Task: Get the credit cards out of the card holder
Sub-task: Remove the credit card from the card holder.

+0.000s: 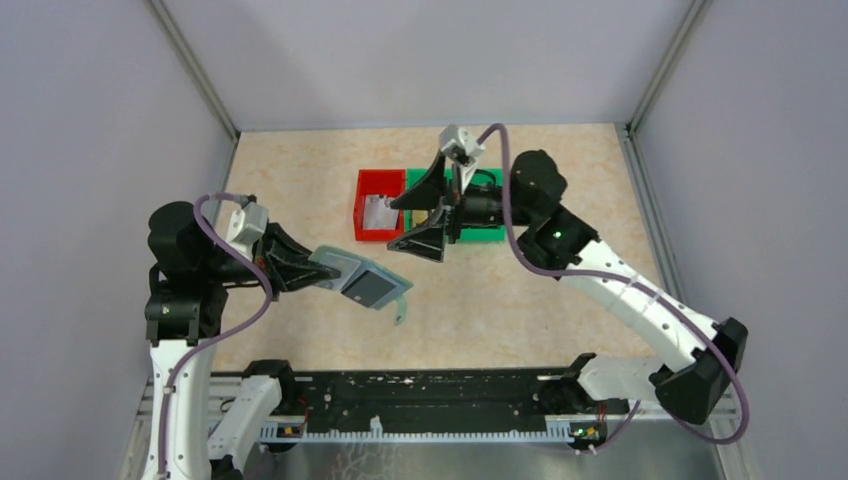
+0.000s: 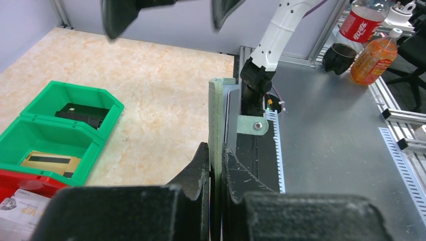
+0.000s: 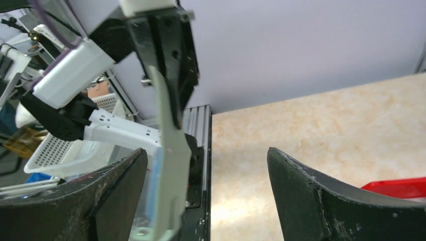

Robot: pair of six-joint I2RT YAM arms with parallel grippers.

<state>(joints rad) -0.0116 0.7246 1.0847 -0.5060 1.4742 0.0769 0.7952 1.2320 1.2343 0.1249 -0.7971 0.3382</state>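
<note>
Two arms met over the bench (image 1: 300, 170). In the top external view the left gripper (image 1: 322, 270) was clenched on one end of the opened card holder (image 1: 396, 284), lifted clear of the surface. The holder's long axis ran from those fingers toward mid-bench, slanting to the near edge. A dark credit card (image 1: 370, 290) sat in its pale inside. The right gripper (image 1: 395, 224) stood released, spread wide above the red bin (image 1: 362, 205) and green bin (image 1: 482, 236). The holder lay just to its left and nearer the bases, so the free right arm was judged the one to draw the card.

From the left wrist, the holder appeared edge-on and upright, pinched between the fingers. The green bin's two compartments held a black flat item (image 2: 83, 113) and a tan card (image 2: 50, 161). The red bin carried a white printed card (image 2: 20, 207).

From the right wrist, the holder hung edge-on, in the left part of the gap between the parted fingers, touching neither.
</note>
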